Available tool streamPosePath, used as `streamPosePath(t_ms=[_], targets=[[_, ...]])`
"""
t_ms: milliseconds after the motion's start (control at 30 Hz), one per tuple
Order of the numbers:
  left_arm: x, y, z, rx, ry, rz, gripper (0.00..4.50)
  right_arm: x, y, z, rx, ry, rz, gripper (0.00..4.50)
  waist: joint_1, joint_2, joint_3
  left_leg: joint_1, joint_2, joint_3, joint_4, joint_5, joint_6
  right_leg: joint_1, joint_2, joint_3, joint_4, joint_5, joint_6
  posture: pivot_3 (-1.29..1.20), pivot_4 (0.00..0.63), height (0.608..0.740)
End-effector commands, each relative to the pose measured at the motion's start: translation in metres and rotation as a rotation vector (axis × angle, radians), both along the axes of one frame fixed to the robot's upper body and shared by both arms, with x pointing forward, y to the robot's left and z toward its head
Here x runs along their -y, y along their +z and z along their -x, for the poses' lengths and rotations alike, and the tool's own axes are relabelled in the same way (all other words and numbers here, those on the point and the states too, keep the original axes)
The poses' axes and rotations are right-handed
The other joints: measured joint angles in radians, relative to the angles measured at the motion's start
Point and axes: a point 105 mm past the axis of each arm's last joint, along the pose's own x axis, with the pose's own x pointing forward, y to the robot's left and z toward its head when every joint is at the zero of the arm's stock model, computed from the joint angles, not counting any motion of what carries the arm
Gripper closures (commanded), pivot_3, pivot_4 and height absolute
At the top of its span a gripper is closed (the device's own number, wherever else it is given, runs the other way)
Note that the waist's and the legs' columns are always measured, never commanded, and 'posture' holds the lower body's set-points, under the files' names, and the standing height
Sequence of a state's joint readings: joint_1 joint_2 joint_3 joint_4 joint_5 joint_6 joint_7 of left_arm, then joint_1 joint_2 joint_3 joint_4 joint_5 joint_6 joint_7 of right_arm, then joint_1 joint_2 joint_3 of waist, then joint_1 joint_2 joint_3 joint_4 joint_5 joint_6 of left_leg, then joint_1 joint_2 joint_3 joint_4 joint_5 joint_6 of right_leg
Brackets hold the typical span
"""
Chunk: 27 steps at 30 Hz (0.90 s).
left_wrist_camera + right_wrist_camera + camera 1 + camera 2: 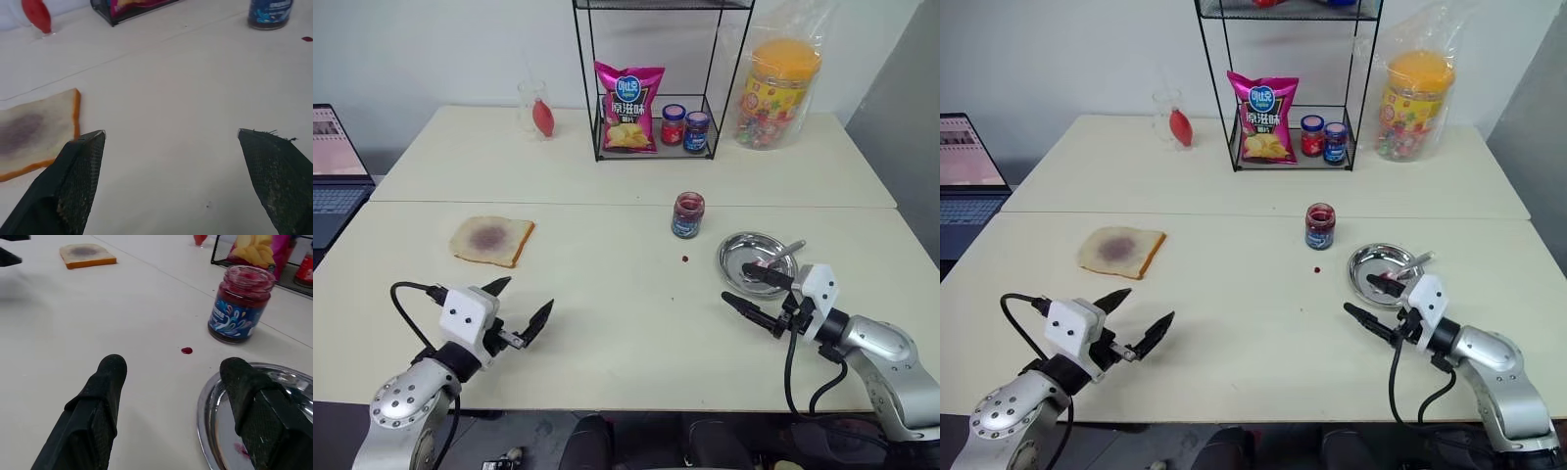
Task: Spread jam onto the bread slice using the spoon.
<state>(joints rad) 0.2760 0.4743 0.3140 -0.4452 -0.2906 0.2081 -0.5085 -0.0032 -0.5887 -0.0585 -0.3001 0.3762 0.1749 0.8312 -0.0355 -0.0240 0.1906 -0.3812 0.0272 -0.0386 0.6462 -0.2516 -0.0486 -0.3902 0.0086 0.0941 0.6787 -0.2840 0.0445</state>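
Both hands are seen hovering low over the near edge of the surface (607, 323), nothing gripped.

Left hand (521, 311): fingers spread wide, empty, pointed forward, with the bread slice (491, 240) beyond it and slightly to its left. The slice lies flat on the surface, well apart from the hand, a purple-red stain at its centre.

Right hand (759, 292): fingers spread, empty, angled toward the left. One finger is held over the near rim of the round metal dish (744, 247); the other is over bare surface beside it.

The spoon (781, 257) is resting in the dish, handle laid over the far right rim. Red smears are visible on the dish floor.

The jam (687, 215) is in an open glass jar with a blue label, upright, just left of the dish and further back. A small red drop (685, 258) is seen on the surface between jar and dish.
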Motion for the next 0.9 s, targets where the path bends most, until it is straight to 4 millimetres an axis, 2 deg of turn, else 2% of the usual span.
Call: streamPosePath(t_ms=[33,67,200,367,500,600,767,900], targets=[[-0.019,0.023,-0.007,0.131,0.136,-0.024,0.0,-0.014,0.021,-0.004,0.05,0.064,-0.011,1.14,0.0,0.0,0.0,0.0,0.0,0.0,0.0,0.0,0.0,0.0,0.0,0.0,0.0,0.0,0.0,0.0,0.15,0.74],[-0.023,0.025,-0.009,0.145,0.169,-0.007,0.0,-0.016,0.023,-0.006,0.051,0.071,-0.011,1.14,0.001,-0.001,0.0,0.0,0.0,0.0,0.0,0.0,0.0,0.0,0.0,0.0,0.0,0.0,0.0,0.0,0.15,0.74],[-0.072,0.028,-0.019,0.16,0.506,0.272,0.0,-0.046,0.038,-0.015,0.027,0.159,-0.006,1.14,-0.001,-0.001,0.0,0.0,0.0,-0.001,0.0,0.0,0.0,0.0,0.0,-0.001,0.001,0.001,0.0,0.0,0.15,0.74],[-0.1,0.022,-0.026,0.124,0.674,0.425,0.0,-0.07,0.052,-0.022,-0.013,0.238,-0.01,1.14,0.0,-0.003,-0.001,-0.001,0.0,-0.003,0.0,0.0,0.0,0.0,0.002,-0.003,0.0,0.002,0.0,0.0,0.15,0.74],[-0.119,0.012,-0.04,0.062,0.756,0.49,0.0,-0.086,0.054,-0.026,-0.05,0.313,0.023,1.14,0.001,-0.005,-0.001,-0.001,0.0,-0.004,0.0,0.0,0.0,0.0,0.002,-0.004,0.0,0.002,0.0,0.0,0.15,0.74],[-0.124,0.007,-0.051,0.013,0.763,0.525,0.0,-0.092,0.054,-0.03,-0.041,0.335,0.052,1.14,0.002,-0.007,-0.001,-0.001,0.0,-0.006,0.001,0.0,0.0,0.0,0.002,-0.006,0.0,0.002,-0.001,0.0,0.15,0.74],[-0.115,-0.001,-0.072,-0.108,0.701,0.603,0.0,-0.097,0.051,-0.034,-0.011,0.353,0.119,1.14,0.003,-0.007,0.0,-0.002,0.0,-0.007,0.0,0.0,0.0,0.0,0.002,-0.007,-0.001,0.005,-0.005,0.0,0.15,0.74],[-0.108,0.001,-0.086,-0.146,0.675,0.59,0.0,-0.101,0.053,-0.035,-0.013,0.364,0.111,1.14,0.002,-0.008,0.0,-0.003,0.0,-0.008,0.0,0.0,0.0,-0.001,0.002,-0.008,-0.001,0.005,-0.005,0.0,0.15,0.74]])
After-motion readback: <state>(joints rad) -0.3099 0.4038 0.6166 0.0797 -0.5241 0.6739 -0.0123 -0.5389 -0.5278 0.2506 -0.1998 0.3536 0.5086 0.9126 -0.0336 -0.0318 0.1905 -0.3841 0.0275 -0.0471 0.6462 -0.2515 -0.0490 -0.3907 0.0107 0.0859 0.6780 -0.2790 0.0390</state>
